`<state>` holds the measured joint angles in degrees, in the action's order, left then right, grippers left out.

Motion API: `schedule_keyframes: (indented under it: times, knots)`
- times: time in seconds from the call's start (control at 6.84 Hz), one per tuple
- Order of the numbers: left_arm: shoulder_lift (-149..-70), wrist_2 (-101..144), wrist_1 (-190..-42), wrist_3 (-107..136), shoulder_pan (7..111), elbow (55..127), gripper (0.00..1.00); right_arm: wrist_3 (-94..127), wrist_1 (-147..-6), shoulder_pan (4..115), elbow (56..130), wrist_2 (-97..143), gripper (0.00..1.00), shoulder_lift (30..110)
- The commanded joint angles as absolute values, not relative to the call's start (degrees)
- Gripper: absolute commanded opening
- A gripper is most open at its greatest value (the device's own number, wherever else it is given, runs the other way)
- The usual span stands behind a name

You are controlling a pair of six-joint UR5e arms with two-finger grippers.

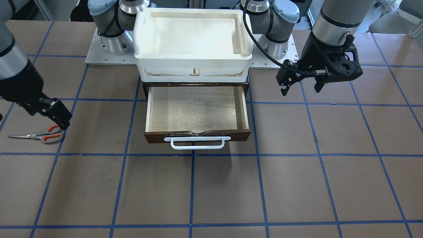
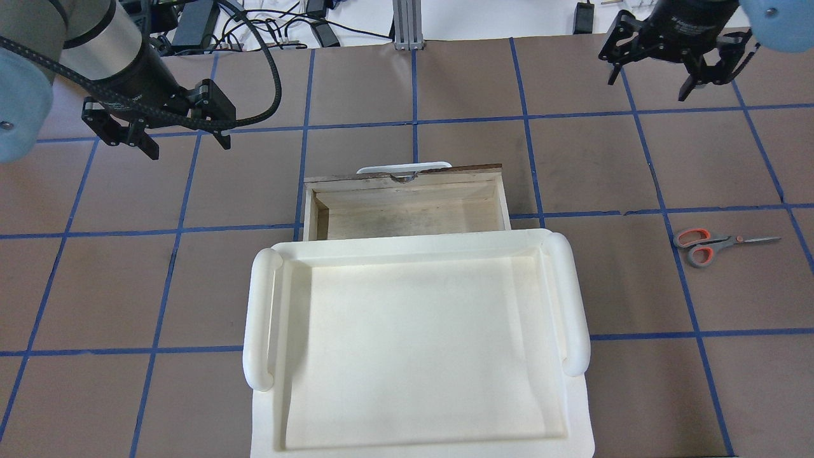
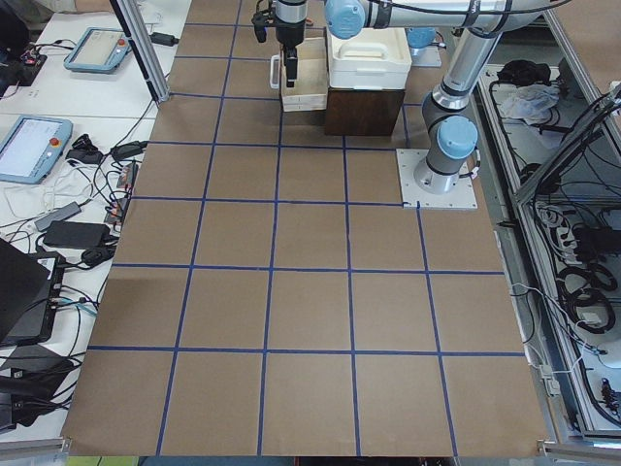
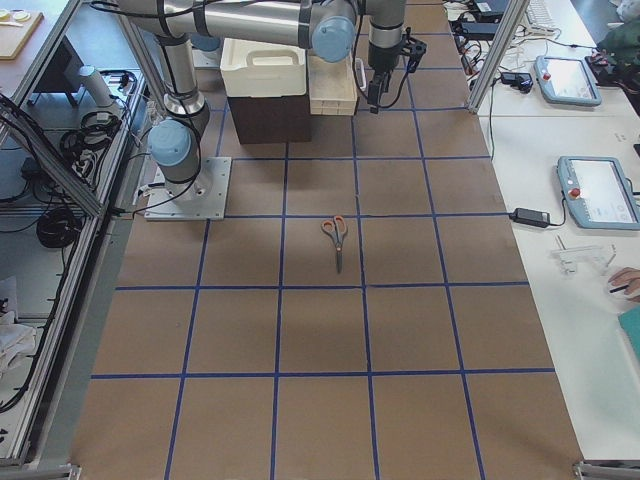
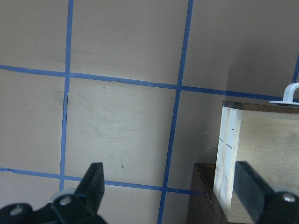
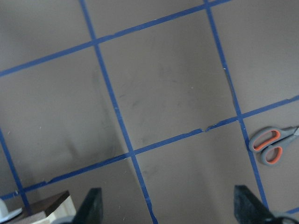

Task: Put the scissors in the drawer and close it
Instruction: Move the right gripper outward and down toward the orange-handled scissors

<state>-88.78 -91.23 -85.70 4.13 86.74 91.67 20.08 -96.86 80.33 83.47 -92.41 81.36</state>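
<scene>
The small pair of scissors with silver metal blades and grey handles lined orange-red (image 2: 712, 243) lies flat on the brown paper worktop gridded with blue tape (image 1: 297, 181). In the overhead view it sits at the right, about mid-height, well apart from the dark brown wooden drawer with the pale plywood interior (image 2: 407, 210) at centre. The blades are shut, the 2 handle loops point toward the drawer and the tip points away. The drawer stands pulled out with nothing in it, beneath a white plastic tray (image 2: 261, 318).

The right gripper (image 2: 650, 81) hangs at the upper right of the overhead view with its jaws spread and nothing between them. In its wrist view the scissors show only at the right edge, not between the jaws. The left gripper (image 2: 188, 147), at the upper left, is likewise spread and holds nothing, beside the drawer's corner.

The scissors should handle as light, stiff and very thin. The polished blades look slippery and offer little height to pinch. The better hold is probably across the thicker plastic neck just behind the pivot, squeezing both halves together. Gripping 1 loop alone might let the blades swing open.
</scene>
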Motion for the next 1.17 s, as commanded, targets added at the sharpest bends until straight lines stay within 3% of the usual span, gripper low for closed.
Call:
schedule_keyframes:
  times: [0.0,0.44,1.02]
  knots:
    - [-88.86,-91.23,-85.69,4.04,86.75,91.67,1.00,39.53,-96.86,75.17,84.02,-92.90,1.00,80.78]
    - [-88.86,-91.23,-85.69,4.13,86.75,91.67,1.00,53.90,-113.79,68.12,97.17,-90.87,1.00,81.56]
    - [-88.86,-91.23,-85.78,4.04,86.49,91.67,1.00,50.84,-114.35,59.62,103.80,-90.71,0.99,81.22]
